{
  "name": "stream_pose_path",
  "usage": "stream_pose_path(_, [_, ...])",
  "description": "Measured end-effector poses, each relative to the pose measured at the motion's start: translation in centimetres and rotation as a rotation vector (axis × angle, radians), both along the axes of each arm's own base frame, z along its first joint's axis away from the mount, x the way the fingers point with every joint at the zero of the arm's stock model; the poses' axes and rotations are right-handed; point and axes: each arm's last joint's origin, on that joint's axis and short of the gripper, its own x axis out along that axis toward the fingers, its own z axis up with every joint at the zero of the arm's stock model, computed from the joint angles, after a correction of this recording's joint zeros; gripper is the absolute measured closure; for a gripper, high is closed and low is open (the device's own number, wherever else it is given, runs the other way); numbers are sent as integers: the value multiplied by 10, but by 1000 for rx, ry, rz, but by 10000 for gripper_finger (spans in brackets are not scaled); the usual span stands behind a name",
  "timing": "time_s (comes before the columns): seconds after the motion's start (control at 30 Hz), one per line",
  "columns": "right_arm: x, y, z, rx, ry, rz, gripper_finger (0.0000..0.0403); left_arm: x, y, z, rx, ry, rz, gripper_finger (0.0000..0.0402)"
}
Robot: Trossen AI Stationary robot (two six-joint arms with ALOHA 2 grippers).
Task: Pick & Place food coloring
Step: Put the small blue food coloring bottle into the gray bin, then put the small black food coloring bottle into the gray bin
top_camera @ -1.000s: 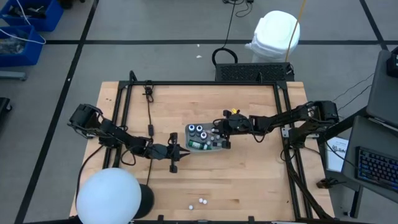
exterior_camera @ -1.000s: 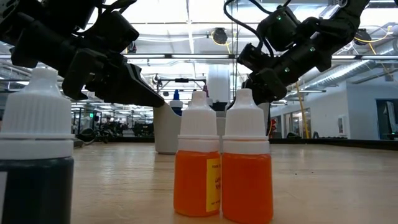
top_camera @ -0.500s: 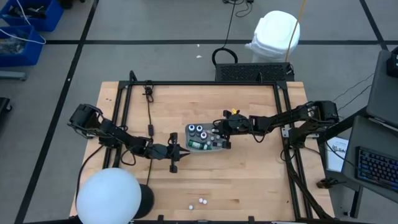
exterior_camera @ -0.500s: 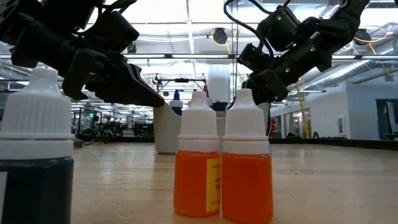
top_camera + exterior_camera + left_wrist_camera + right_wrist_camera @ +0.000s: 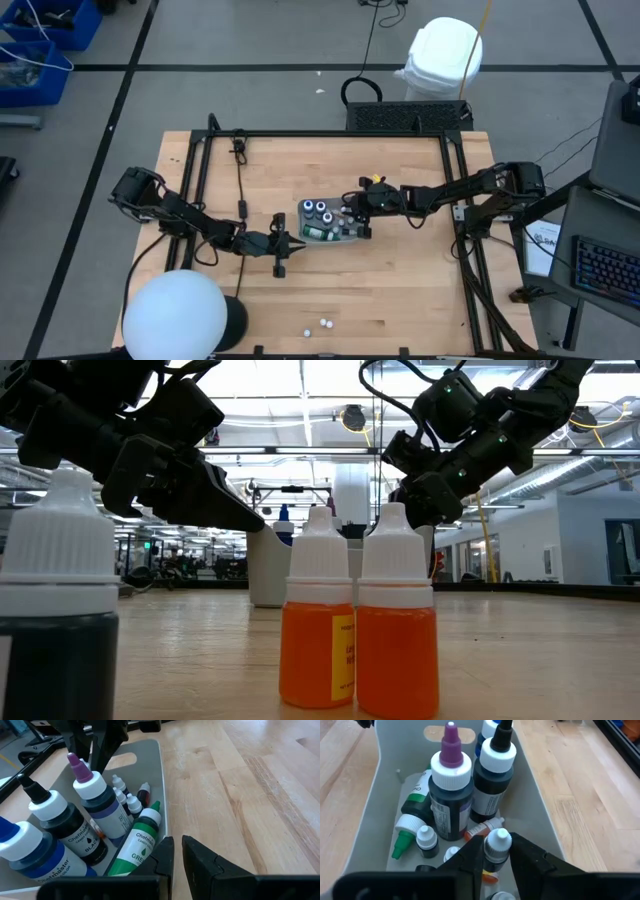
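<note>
**Both grippers at the grey tray, the right one part open around a small bottle**

The right arm reaches in from the table's right side, stretched low and nearly flat, so that the right gripper (image 5: 352, 207) sits over the right end of the grey tray (image 5: 357, 235). Its wrist view shows the two dark fingers (image 5: 470, 855) part open with a small white-capped bottle (image 5: 497, 845) between them, the cap standing upright above the fingertips. The left arm comes from the table's left edge, elbow bent, and brings the left gripper (image 5: 290, 246) just beside the tray's left end, over bare wood. Its jaws stand narrow, with only a slim gap and nothing between them (the left wrist view shows this clearly).

Inside the tray, the larger food coloring bottles stand upright: a purple-tipped bottle (image 5: 451, 802) of dark liquid and a black-tipped bottle (image 5: 493, 775) touching it, with a blue-capped bottle (image 5: 30, 852) behind them at the tray's far end from the right gripper. A green bottle (image 5: 136, 841) lies on its side against the tray wall, tip pointing into the tray. Several tiny white-capped bottles (image 5: 127, 800) cluster between the green one and the upright ones.

Well apart from the tray, near the table's front edge, three more small bottles stand on the wood: two orange bottles (image 5: 358, 630) touching side by side, and one dark bottle (image 5: 58, 610) beside them.
</note>
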Motion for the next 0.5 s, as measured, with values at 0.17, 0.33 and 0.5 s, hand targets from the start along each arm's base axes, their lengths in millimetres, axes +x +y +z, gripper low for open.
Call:
stream_pose_path(0.17, [-2, 0, -2, 19, 25, -16, 297, 0, 0, 0, 0, 0, 0, 355])
stream_pose_path(0.33, [-2, 0, -2, 21, 28, -15, 285, 0, 0, 0, 1, -1, 2, 355])
stream_pose_path(0.5, [-1, 0, -1, -1, 10, -8, 286, 0, 0, 0, 1, -1, 2, 355])
